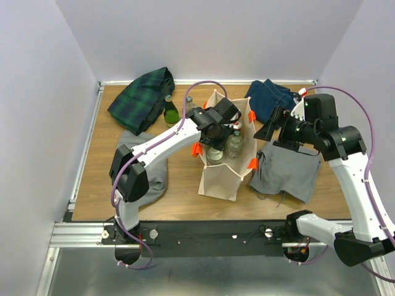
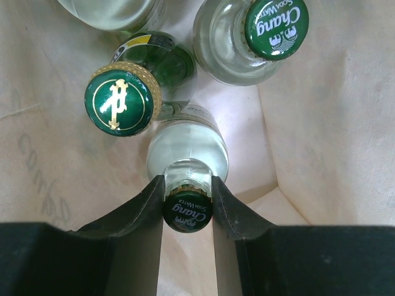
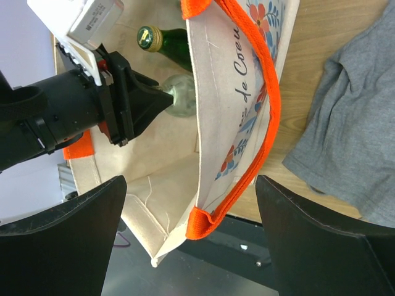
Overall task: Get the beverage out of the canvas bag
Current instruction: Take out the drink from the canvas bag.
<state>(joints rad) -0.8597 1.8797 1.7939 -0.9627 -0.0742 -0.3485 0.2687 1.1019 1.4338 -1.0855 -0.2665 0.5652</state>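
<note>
The beige canvas bag (image 1: 221, 176) with orange handles stands upright mid-table, with several bottles inside. My left gripper (image 1: 217, 127) reaches into its open top. In the left wrist view the left gripper (image 2: 188, 185) is shut on the neck of a clear Chang soda water bottle (image 2: 187, 151), just under its green cap. Beside it stand a green bottle with a gold-rimmed cap (image 2: 120, 102) and another Chang bottle (image 2: 247, 37). My right gripper (image 1: 271, 127) is open at the bag's right side. In the right wrist view the right gripper (image 3: 191, 185) straddles the bag's wall and orange handle (image 3: 268, 117) without touching.
A green bottle (image 1: 170, 112) and a clear one (image 1: 189, 102) stand on the table left of the bag, near its back end. A plaid cloth (image 1: 141, 98) lies back left and a blue cloth (image 1: 271, 95) back right. Grey cloths lie right (image 1: 287, 169) and left (image 1: 154, 179) of the bag.
</note>
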